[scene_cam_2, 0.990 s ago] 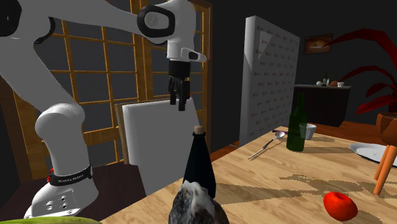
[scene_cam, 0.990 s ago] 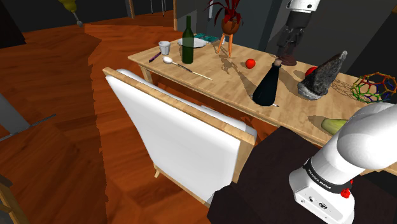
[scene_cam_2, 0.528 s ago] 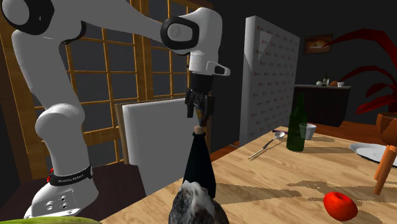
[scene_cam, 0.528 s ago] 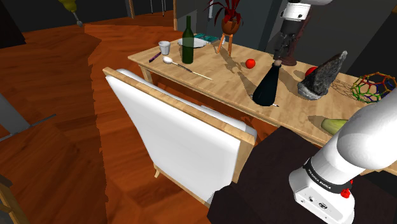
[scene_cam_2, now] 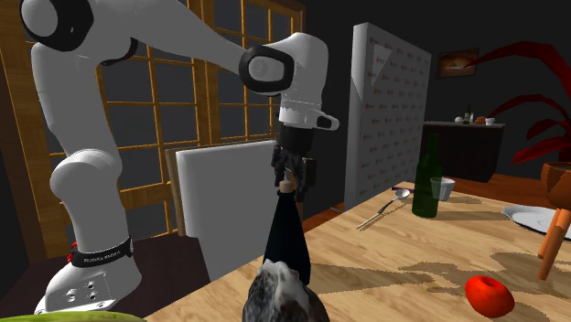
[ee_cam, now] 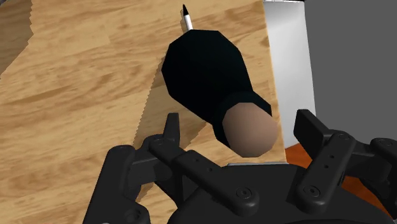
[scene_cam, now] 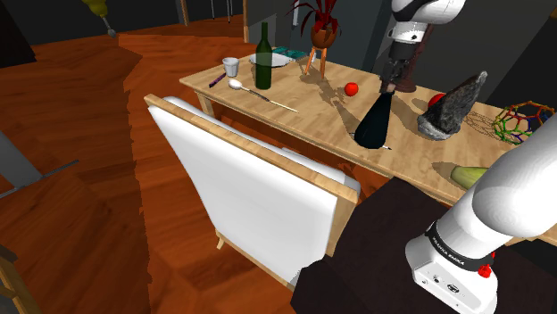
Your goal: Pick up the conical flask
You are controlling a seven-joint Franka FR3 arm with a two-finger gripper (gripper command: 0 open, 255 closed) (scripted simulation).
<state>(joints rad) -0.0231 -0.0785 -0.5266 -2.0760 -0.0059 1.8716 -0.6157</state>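
Note:
The conical flask [scene_cam: 373,120] is black with a tan stopper and stands upright near the wooden table's [scene_cam: 303,111] near edge. My gripper [scene_cam: 388,89] hangs straight over it, level with the stopper. In the second exterior view the gripper [scene_cam_2: 289,181] meets the top of the flask [scene_cam_2: 286,233]. In the wrist view the gripper [ee_cam: 242,127] is open: the fingers [ee_cam: 170,130] stand apart on either side of the stopper [ee_cam: 251,129] without touching it, and the flask's body [ee_cam: 202,70] widens beyond them.
A grey rock [scene_cam: 453,105] sits close beside the flask, with a red apple [scene_cam: 351,88] behind it. A green bottle [scene_cam: 263,58], cup [scene_cam: 231,66], spoon [scene_cam: 259,94] and potted plant [scene_cam: 322,36] stand farther along. A white chair [scene_cam: 259,192] is against the table's near edge.
The gripper has swung toward the shoulder view's left and come down, from beside and above the flask to around its stopper. The flask has not moved.

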